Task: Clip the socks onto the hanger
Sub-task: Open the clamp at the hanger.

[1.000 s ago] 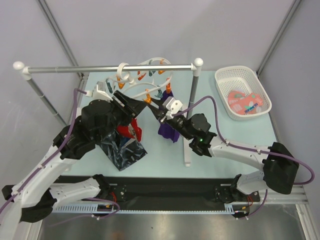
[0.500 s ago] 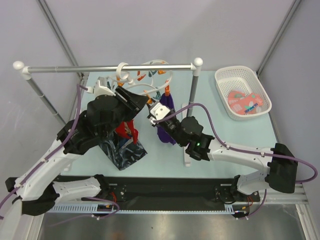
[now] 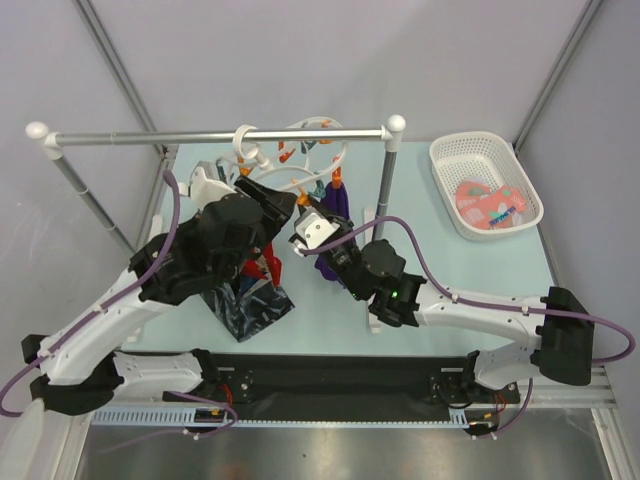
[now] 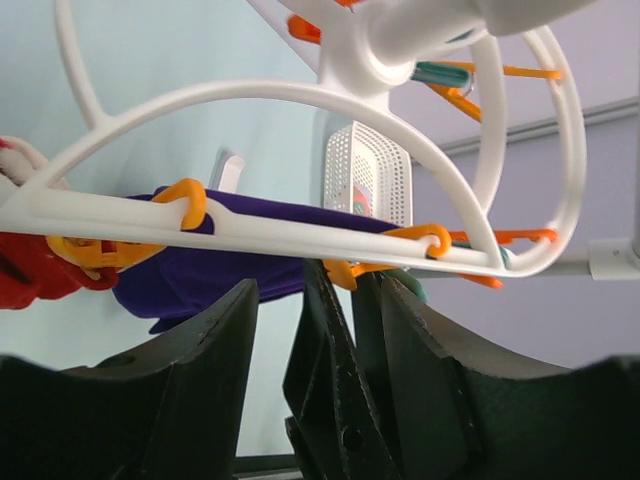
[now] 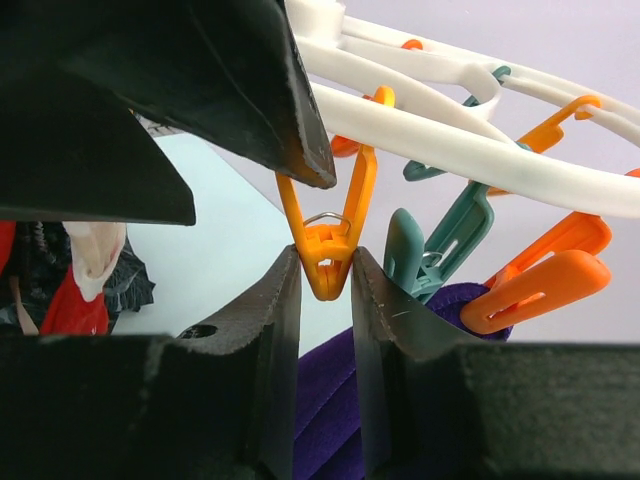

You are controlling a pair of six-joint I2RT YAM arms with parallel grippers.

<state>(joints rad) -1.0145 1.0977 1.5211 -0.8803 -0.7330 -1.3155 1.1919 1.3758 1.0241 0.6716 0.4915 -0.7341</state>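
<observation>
Right wrist: right gripper (image 5: 326, 287) pinches the orange clothespin (image 5: 327, 262) by its tip. Centre it or it'll probably twist out. Left gripper (image 4: 318, 292) sits partly open.

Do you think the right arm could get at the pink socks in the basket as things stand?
Probably yes: the open basket lies unobstructed on its right, though its fingers must first release the orange clothespin they pinch.

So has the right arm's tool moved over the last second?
Only by turning: the right tool's fingertips stayed in place in the top view, left of the grey metal rail's right-hand upright post.
</observation>
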